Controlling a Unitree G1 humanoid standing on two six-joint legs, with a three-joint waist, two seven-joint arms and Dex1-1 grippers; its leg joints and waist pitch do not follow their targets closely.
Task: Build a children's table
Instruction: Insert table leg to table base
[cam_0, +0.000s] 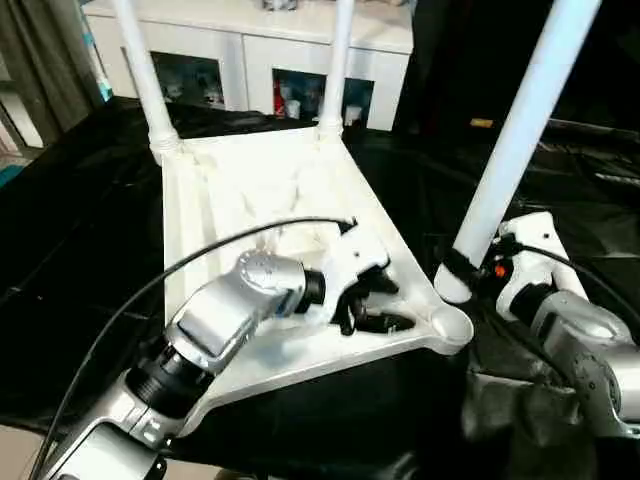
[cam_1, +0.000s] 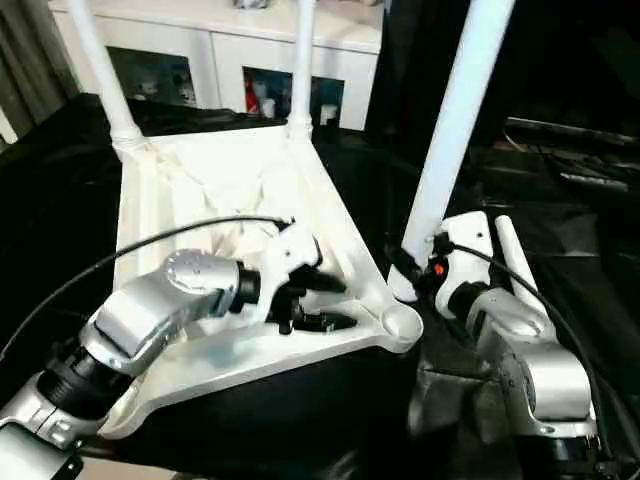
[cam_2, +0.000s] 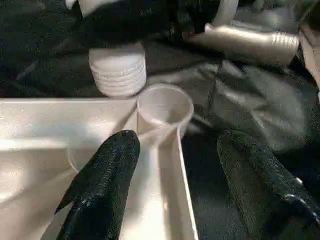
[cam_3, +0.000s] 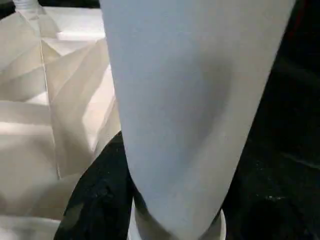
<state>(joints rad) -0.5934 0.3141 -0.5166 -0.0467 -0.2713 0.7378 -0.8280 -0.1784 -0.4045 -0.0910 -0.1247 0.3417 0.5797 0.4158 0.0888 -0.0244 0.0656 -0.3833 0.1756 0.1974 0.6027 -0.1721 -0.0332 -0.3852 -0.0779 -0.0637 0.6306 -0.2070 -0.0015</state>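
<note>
Table top (cam_0: 250, 180) lies upside down on the black cloth (cam_0: 70, 230), two legs already standing in the far sockets. My left gripper (cam_0: 372, 300) hangs spread and empty over the near rim, holding nothing down. Near-right socket (cam_0: 450, 325) is empty. Right gripper (cam_0: 462, 272) pinches the third leg (cam_0: 520, 130) just beside it, tilted. Risk: threads cross or the top skids when I press in.
</note>
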